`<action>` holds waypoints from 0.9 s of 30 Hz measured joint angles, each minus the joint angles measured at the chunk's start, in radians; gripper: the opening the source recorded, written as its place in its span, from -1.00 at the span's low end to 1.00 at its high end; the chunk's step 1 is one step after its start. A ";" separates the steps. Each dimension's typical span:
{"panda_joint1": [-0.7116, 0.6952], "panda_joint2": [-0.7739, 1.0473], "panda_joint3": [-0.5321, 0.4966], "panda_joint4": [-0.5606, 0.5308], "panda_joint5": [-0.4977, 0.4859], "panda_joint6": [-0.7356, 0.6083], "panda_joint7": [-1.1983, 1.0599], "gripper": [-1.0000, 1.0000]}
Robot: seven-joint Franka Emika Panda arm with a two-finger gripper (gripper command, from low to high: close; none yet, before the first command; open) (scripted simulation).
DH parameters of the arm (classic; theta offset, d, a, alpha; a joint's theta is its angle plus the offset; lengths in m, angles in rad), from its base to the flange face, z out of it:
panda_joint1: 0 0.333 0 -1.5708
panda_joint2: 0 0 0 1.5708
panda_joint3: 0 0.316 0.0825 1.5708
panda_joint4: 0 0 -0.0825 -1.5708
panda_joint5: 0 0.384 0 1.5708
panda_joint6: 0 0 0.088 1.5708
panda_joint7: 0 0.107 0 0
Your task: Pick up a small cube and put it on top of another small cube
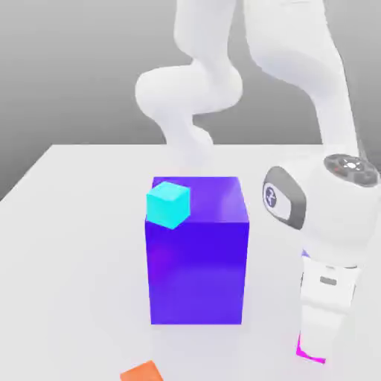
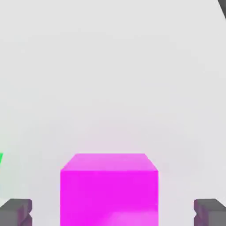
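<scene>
The small magenta cube (image 2: 109,185) rests on the white table between my gripper's (image 2: 113,212) two dark fingertips (image 2: 16,212). A gap of bare table shows on each side of it, so the jaws stand open around the cube without touching it. In the exterior view the gripper (image 1: 313,351) is lowered to the table at the exterior view's right, and a sliver of the magenta cube (image 1: 306,353) shows below the hand. A thin edge of the green cube (image 2: 1,159) is at the border of the hand view.
A big blue-violet block (image 1: 197,260) stands mid-table, left of the hand in the exterior view, with a cyan cube (image 1: 168,205) on its top near corner. An orange cube (image 1: 141,371) lies at the front edge of the picture.
</scene>
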 joint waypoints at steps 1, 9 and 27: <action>0.000 0.000 0.000 0.000 0.000 0.000 0.000 -1.00; -0.001 -0.091 0.002 -0.019 -0.002 -0.074 0.000 -1.00; 0.119 -0.431 0.080 -0.213 0.001 -0.217 0.043 -1.00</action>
